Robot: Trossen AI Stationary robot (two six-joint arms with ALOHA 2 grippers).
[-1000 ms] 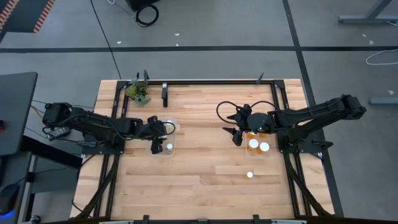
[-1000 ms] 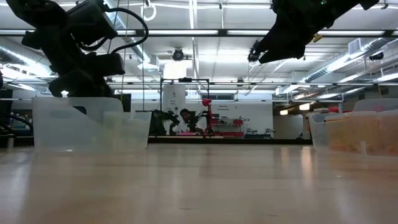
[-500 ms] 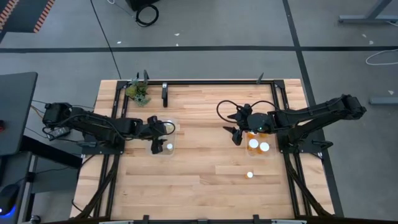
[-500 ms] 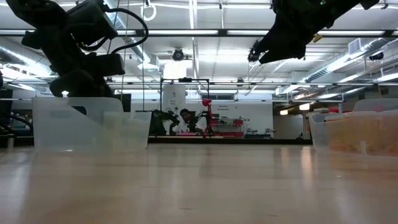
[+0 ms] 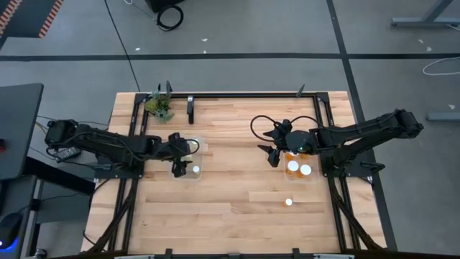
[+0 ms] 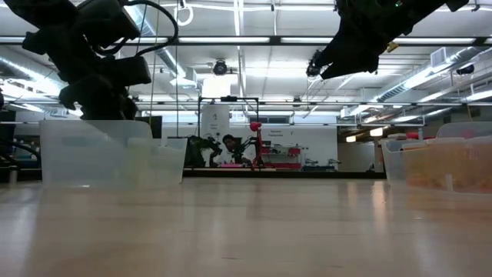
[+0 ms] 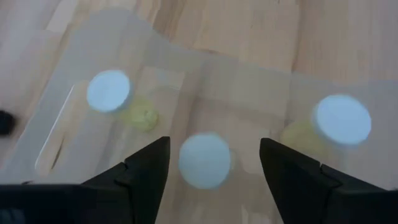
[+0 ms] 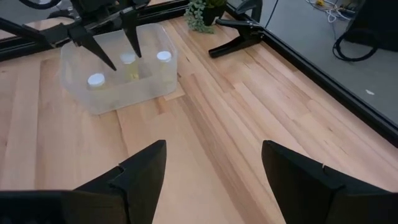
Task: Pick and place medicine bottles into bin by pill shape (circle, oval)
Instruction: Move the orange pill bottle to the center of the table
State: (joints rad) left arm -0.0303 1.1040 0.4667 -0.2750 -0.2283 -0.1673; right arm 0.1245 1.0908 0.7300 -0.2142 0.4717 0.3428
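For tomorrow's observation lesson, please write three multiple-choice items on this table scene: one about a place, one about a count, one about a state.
1. Where does the lone bottle stand?
A. on the bare table, outside both bins
B. in the left bin
C. beside the plant

2. How many white caps show in the left bin in the left wrist view?
A. one
B. three
C. six

3. How are the left gripper's fingers?
A. shut on a bottle
B. open, above the bin
C. shut on the plant

Answers: 1 A, the high view shows it alone on the wood near the right bin. 2 B, three caps show there. 3 B, both fingers stand apart, a capped bottle standing below them.
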